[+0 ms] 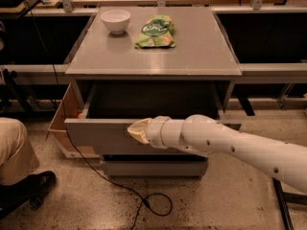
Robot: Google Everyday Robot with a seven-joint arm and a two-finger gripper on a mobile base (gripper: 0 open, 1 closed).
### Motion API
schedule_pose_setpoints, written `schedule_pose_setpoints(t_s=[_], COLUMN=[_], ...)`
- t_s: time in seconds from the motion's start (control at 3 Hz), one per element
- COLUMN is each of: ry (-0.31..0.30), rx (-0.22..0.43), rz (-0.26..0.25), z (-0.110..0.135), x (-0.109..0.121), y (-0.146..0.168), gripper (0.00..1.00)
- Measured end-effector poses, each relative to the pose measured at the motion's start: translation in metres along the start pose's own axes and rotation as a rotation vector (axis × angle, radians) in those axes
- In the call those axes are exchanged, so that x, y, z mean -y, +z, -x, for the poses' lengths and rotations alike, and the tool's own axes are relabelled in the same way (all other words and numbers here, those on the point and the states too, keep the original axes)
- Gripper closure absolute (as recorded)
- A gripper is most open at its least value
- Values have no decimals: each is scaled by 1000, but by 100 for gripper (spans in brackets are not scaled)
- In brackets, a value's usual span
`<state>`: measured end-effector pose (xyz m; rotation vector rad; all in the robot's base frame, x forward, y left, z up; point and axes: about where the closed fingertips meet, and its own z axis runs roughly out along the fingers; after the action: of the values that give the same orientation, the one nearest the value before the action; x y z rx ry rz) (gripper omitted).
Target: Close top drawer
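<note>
One gripper [137, 131] sits at the front of the open top drawer [96, 134], its fingers shut.

Warm, dim overhead light; soft sheen on tabletop [192, 51]; top drawer [96, 138] interior in shadow; gripper [136, 131] at its front panel, evenly lit.

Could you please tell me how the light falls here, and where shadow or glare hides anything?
Camera view: warm overhead light gives the tabletop a soft sheen, with a pale reflection below the green bag; the top drawer, pulled open, is deep in shadow inside, so its contents cannot be told; the gripper, at the drawer's front panel, is evenly lit.
</note>
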<state>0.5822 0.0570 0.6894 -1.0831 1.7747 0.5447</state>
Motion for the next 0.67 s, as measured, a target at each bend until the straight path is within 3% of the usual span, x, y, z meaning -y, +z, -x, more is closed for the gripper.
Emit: schedule_pose_setpoints(t_s=[0.67], ry=[-28], rx=[85], rz=[-2], z=[39], x=[16], y=[55], gripper=[100])
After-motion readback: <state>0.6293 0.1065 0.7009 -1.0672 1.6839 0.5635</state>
